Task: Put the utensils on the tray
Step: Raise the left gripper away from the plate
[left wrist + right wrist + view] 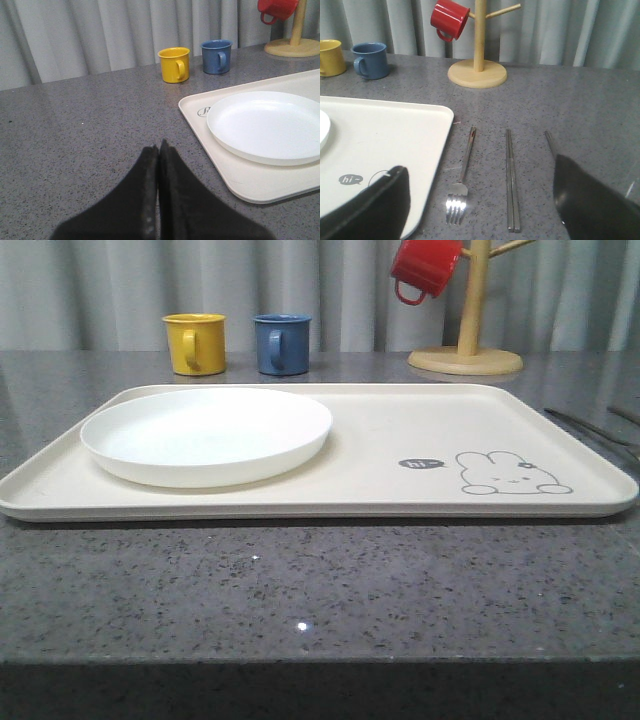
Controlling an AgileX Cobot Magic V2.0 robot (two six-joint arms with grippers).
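Tray (400,455) flat on the grey countertop (300,590), long side across the robot's front, round white plate (207,435) on its left half, rabbit-drawing half bare. Utensils all off the tray, on the counter just beyond its right rim: fork (462,172) nearest the rim, chopsticks (511,180) next, then a third handle, probably the spoon (549,142), its bowl hidden behind a finger.

Long axes of all three roughly parallel to each other and to the tray's right edge, running away from the robot; fork tines toward the robot.

Right gripper (480,200) above the cutlery, fingers spread wide apart, fork and chopsticks between them, nothing held. Left gripper (159,165) over bare counter left of the tray, fingers pressed together, empty, well apart from the cutlery.

Right arm judged the nearer one. Grasp best taken across a handle. Gaps between pieces narrow; low rim to clear. Open room on the tray's right half.
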